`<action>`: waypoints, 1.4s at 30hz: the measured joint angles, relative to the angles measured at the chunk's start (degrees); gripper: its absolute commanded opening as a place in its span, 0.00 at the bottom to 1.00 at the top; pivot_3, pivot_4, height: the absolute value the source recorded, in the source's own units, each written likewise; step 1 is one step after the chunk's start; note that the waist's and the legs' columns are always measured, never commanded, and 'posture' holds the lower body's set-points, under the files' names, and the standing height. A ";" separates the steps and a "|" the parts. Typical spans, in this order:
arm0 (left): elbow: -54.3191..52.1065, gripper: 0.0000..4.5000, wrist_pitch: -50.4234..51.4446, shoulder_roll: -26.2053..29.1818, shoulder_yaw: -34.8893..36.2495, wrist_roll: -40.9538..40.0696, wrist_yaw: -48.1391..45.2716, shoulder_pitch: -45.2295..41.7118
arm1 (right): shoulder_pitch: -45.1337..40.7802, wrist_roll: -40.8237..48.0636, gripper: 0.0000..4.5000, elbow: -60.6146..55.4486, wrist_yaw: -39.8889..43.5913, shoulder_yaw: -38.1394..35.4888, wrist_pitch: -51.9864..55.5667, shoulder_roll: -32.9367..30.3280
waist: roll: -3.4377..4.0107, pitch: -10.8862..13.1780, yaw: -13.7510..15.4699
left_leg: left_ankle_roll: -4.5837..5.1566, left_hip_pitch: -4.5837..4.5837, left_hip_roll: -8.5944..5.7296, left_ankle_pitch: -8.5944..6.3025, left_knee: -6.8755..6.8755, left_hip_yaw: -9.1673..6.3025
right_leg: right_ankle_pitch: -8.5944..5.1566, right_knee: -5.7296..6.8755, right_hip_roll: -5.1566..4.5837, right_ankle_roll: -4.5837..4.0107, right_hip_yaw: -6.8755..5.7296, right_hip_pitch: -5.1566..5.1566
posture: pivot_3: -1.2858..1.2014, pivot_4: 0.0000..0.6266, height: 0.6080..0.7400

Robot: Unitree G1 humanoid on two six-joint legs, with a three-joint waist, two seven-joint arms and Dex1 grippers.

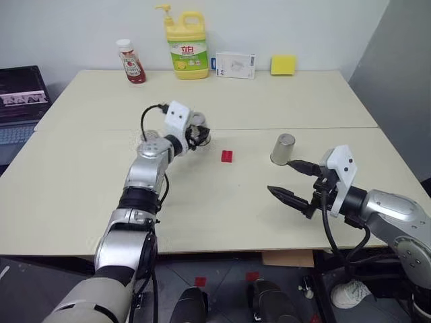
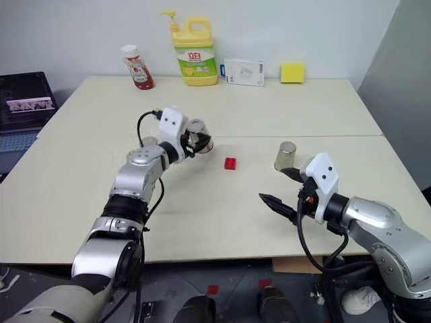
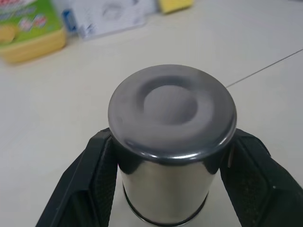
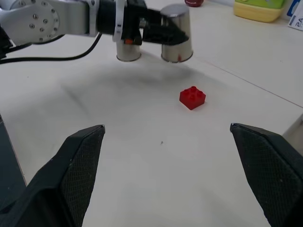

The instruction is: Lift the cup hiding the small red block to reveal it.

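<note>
1. The yellow jug (image 1: 186, 46) at the far edge of the bench (image 1: 283, 202) has a green label with red characters that read 立白. The ketchup bottle (image 1: 131, 62) to its left has a red and white label, too small to read. To the jug's right lie a white box (image 1: 236, 65) with faint printing and a plain yellow sponge (image 1: 283, 64).
2. The cup (image 3: 171, 142) is clamped between the two black fingers (image 3: 85, 189) of the left hand (image 1: 196, 136). It is mouth-down with its flat base up, its long axis close to upright, and its rim is clear of the bench. It bears no markings.
3. The red block (image 4: 192, 97) lies uncovered on the bench, studs up, just right of the held cup.
4. A second cup (image 4: 128, 51) stands mouth-down behind the left hand; a third (image 1: 283, 149) stands to the right.
5. The right hand (image 1: 295, 182) hovers near the third cup, fingers wide apart, holding nothing.
</note>
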 measured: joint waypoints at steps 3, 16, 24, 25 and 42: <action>-1.88 0.61 3.03 -0.58 0.88 -0.48 2.15 1.65 | -0.67 0.00 1.00 0.58 0.37 0.82 0.00 0.00 | 0.00 0.00 0.26 | 0.00 -0.07 -0.03 0.00 0.05 -0.06 | 0.00 -0.01 -0.04 0.00 -0.07 0.00 | 0.52 0.24 1.00; -5.35 1.00 10.51 -1.80 3.23 -2.84 6.16 4.84 | -2.31 -0.02 1.00 2.28 1.44 1.45 -0.17 0.00 | 0.00 0.00 -0.01 | 0.00 -0.03 -0.05 0.00 0.03 -0.08 | 0.01 0.01 -0.06 -0.01 -0.09 0.01 | 0.52 0.24 1.00; -20.74 1.00 14.18 0.77 2.58 -2.89 4.99 6.59 | -2.71 0.55 1.00 2.31 1.13 1.40 -0.08 0.20 | 0.00 0.00 0.08 | -0.01 -0.05 -0.05 0.00 0.02 -0.07 | 0.01 -0.02 -0.10 -0.01 -0.06 0.01 | 0.52 0.24 1.00; -23.83 1.00 14.25 0.76 2.76 -3.08 5.18 7.39 | -2.71 0.70 1.00 2.30 1.03 1.37 -0.08 0.30 | 0.00 0.00 0.05 | -0.01 -0.05 -0.04 0.00 0.02 -0.06 | 0.01 -0.02 -0.10 -0.01 -0.05 0.01 | 0.52 0.24 1.00; -49.72 1.00 27.51 32.49 6.20 -16.66 -22.79 27.52 | -2.28 -2.82 1.00 8.05 6.41 0.77 -6.49 -2.08 | 0.01 0.01 -0.30 | -0.01 0.05 0.03 0.00 -0.03 0.01 | -0.02 -0.04 -0.04 -0.04 -0.06 0.00 | 0.52 0.24 1.00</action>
